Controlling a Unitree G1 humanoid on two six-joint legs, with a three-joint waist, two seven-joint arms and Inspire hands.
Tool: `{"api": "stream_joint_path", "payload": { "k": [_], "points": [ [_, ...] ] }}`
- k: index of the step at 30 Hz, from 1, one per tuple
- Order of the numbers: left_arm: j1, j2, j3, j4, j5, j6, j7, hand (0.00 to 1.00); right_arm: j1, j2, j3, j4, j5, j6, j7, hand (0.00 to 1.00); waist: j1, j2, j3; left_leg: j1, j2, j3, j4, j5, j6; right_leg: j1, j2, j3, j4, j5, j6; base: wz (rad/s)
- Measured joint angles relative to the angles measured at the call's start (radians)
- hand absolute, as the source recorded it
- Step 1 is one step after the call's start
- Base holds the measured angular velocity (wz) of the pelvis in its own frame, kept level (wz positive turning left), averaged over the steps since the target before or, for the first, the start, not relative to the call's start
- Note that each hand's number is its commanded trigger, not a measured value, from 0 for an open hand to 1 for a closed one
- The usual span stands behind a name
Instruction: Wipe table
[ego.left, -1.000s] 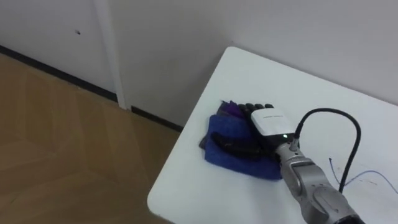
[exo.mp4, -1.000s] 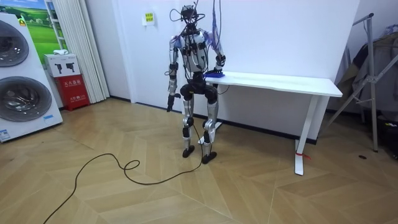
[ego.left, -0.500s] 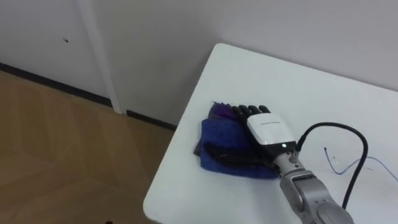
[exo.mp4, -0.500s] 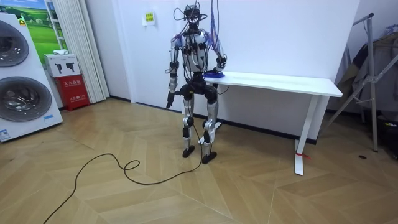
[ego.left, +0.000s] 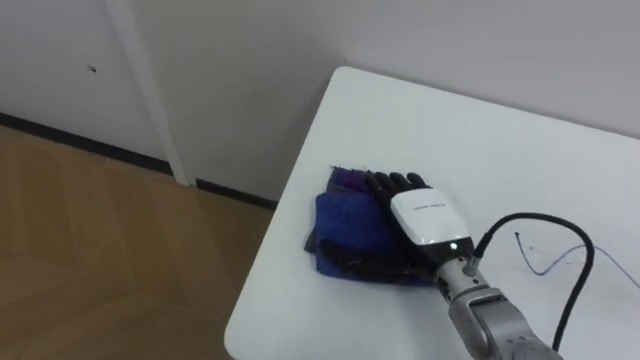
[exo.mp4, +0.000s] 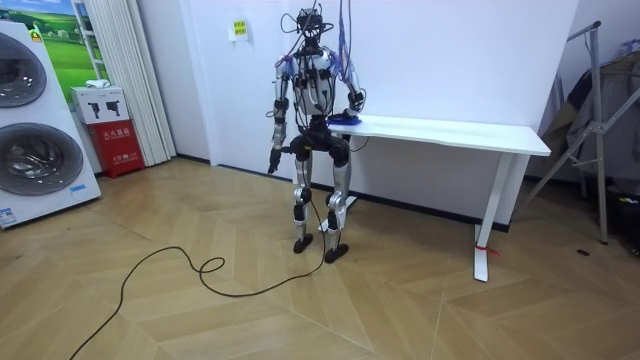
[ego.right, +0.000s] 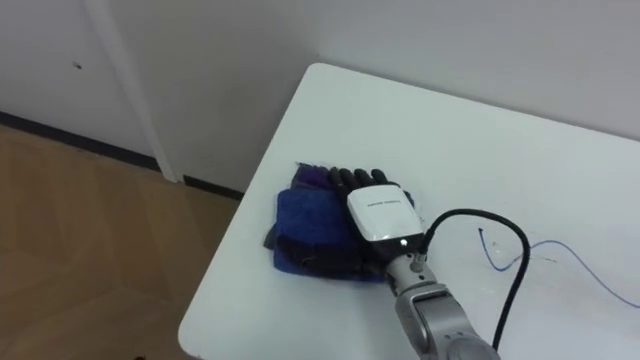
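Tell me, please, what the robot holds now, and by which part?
The right hand grips nothing: it lies flat and open on top of the blue cloth on the table.

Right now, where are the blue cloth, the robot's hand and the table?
blue cloth (ego.left: 343, 222): left eye view, its bare left part.
right hand (ego.left: 426, 216): left eye view, its white back.
table (ego.left: 480, 130): left eye view, bare top beyond the hand.

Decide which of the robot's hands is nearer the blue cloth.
Right. The right hand lies flat on top of the blue cloth near the corner of the table; the left hand hangs by the robot's side, away from the table.
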Motion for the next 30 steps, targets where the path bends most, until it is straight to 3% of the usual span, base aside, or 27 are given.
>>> {"api": "stream_joint_path", "payload": {
  "k": [10,12,14,15,16,18,30],
  "points": [
    [0.001,-0.003,-0.001,-0.028,0.000,-0.001,0.000,0.00,0.019,0.001,0.000,0.000,0.001,0.005,0.000,0.00,0.000,0.003,-0.0007,0.000,0.000,0.002,0.001,0.000,0.000,-0.002,-0.001,-0.002,0.000,0.000,0.000,0.00],
    [0.009,-0.004,-0.001,-0.044,-0.001,-0.001,0.000,0.00,0.040,0.001,0.001,0.000,0.001,0.012,-0.001,0.00,0.001,0.005,-0.0098,0.001,-0.001,0.003,0.000,0.000,0.000,0.000,-0.001,-0.002,0.001,0.000,0.000,0.00],
    [0.018,-0.004,-0.001,-0.058,-0.002,-0.002,0.001,0.00,0.047,0.001,0.000,-0.001,0.001,0.012,-0.003,0.00,-0.001,0.006,-0.0106,0.002,-0.001,0.002,0.000,0.000,0.000,0.002,-0.001,-0.001,0.001,0.000,0.000,0.00],
    [0.019,-0.004,-0.001,-0.058,-0.013,-0.003,0.003,0.00,0.051,0.001,0.000,0.000,0.002,0.013,-0.004,0.12,-0.002,0.006,-0.0104,0.004,-0.001,0.002,0.000,0.000,0.000,0.003,-0.001,0.000,0.001,0.000,0.000,0.00],
    [0.020,-0.004,-0.001,-0.057,-0.024,-0.003,0.004,0.00,0.053,0.001,0.000,0.000,0.002,0.013,-0.004,0.51,-0.002,0.006,-0.0103,0.004,-0.001,0.001,0.000,0.000,0.000,0.004,-0.001,0.000,0.001,0.000,0.000,0.00],
    [0.026,-0.004,0.000,-0.057,-0.039,-0.003,0.008,0.00,0.059,0.001,-0.001,0.004,0.001,0.014,-0.006,1.00,-0.002,0.007,-0.0096,0.009,-0.001,-0.002,-0.004,0.000,0.000,0.011,-0.001,0.000,0.000,0.000,0.000,0.00],
    [0.058,-0.007,0.000,-0.057,-0.036,0.008,0.039,0.00,0.057,0.016,-0.037,-0.006,0.001,-0.004,-0.099,1.00,-0.023,0.002,-0.0069,0.026,-0.002,-0.005,-0.010,-0.001,0.000,0.029,-0.001,-0.001,0.000,-0.001,0.001,0.00]
  ]
}}
